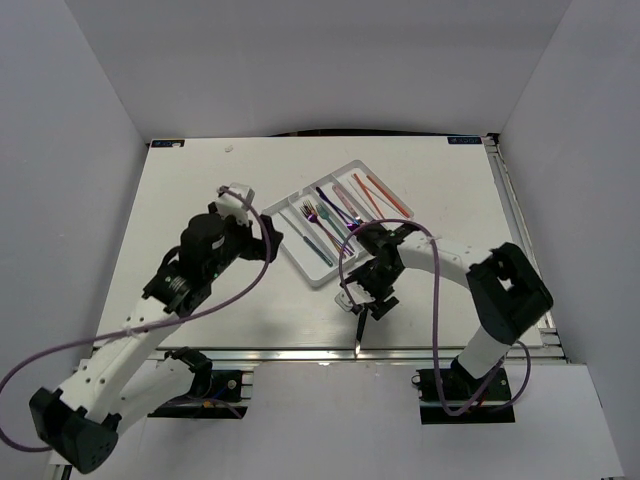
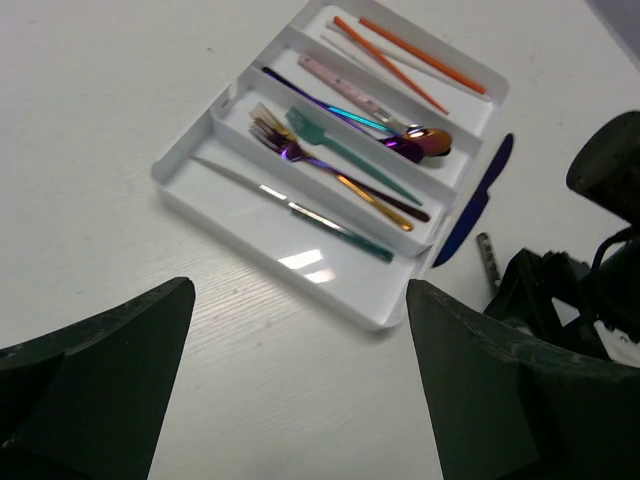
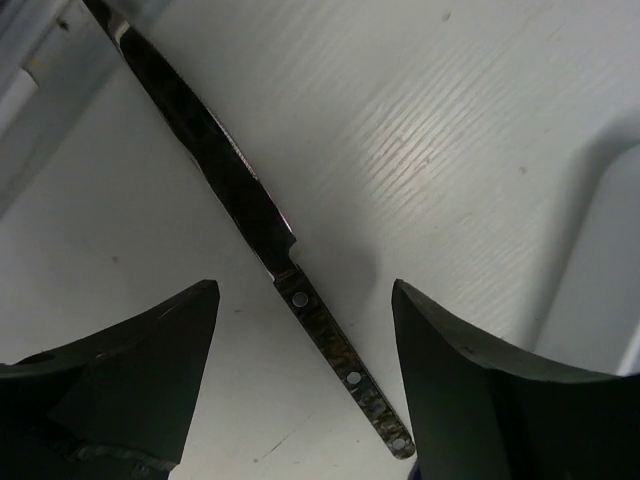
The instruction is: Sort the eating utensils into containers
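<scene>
The white cutlery tray lies mid-table. In the left wrist view the tray holds a silver knife, purple and teal forks, spoons and orange chopsticks in separate compartments. A blue knife lies on the table against the tray's right side. A dark knife with a riveted handle lies near the front edge. My right gripper is open, its fingers either side of the handle, not touching. My left gripper is open and empty, left of the tray.
The table's front edge and metal rail run under the dark knife's blade tip. White walls enclose the table on three sides. The right arm stands close to the tray's right side.
</scene>
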